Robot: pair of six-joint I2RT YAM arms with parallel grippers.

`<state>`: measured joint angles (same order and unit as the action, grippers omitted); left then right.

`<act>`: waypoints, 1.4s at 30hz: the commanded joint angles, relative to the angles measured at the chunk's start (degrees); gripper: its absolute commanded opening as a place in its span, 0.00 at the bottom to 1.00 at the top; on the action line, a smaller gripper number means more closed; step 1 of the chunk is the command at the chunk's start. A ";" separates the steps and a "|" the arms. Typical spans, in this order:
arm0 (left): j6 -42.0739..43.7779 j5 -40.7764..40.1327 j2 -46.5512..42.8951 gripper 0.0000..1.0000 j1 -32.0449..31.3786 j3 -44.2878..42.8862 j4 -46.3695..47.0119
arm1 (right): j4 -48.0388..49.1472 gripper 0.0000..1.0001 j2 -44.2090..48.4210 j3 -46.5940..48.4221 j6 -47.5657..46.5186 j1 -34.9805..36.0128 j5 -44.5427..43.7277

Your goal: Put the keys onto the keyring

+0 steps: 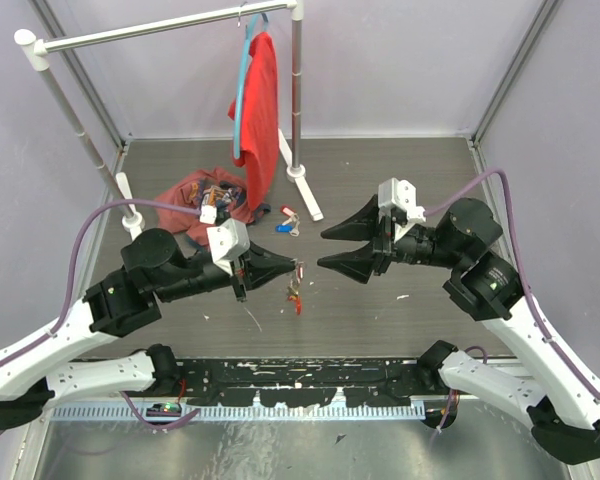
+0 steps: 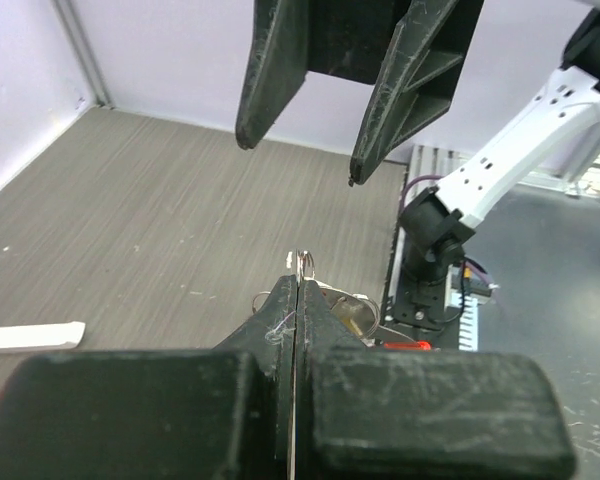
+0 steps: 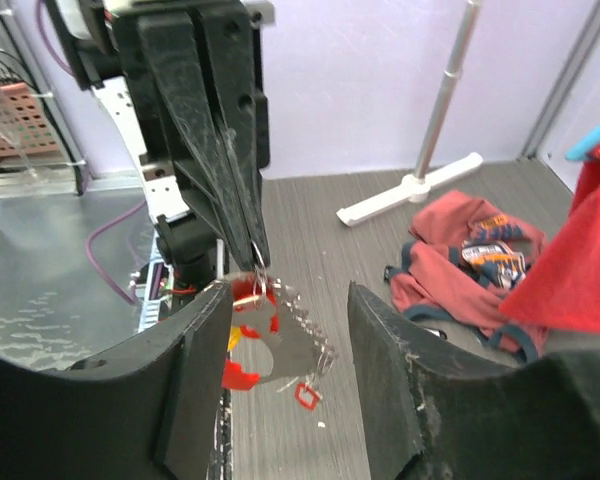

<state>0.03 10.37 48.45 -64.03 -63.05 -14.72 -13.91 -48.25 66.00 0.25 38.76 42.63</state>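
My left gripper (image 1: 292,268) is shut on a thin silver ring of the keyring (image 1: 298,290), held above the floor. In the right wrist view the bunch (image 3: 285,335) hangs from the left gripper's fingertips (image 3: 248,235): silver chain, a flat silver piece, red tags and a bit of yellow. In the left wrist view the ring's top (image 2: 303,264) and part of the bunch show above my shut left gripper (image 2: 298,287). My right gripper (image 1: 323,248) is open and empty, its jaws pointing at the bunch without touching; it also shows in its own wrist view (image 3: 288,295). Small blue and red keys (image 1: 288,223) lie on the floor.
A clothes rack (image 1: 296,100) stands at the back with a red shirt (image 1: 260,110) on a blue hanger hoop (image 1: 240,90). A crumpled red garment (image 1: 205,198) lies left of the rack's foot (image 1: 305,190). The right gripper's fingers (image 2: 265,90) fill the top of the left wrist view.
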 commanded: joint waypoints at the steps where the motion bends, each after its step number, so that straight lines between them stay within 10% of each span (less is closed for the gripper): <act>1: -4.19 4.62 -1.19 0.00 -0.26 1.83 9.05 | 8.77 0.57 -1.19 1.41 3.00 -0.19 5.52; 42: -6.62 5.64 -0.48 0.00 -0.22 2.82 15.86 | 12.06 0.34 -4.21 -0.80 7.36 1.23 12.65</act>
<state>-6.28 16.40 48.29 -64.03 -59.88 -2.83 -4.73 -52.29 64.90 7.51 39.55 54.76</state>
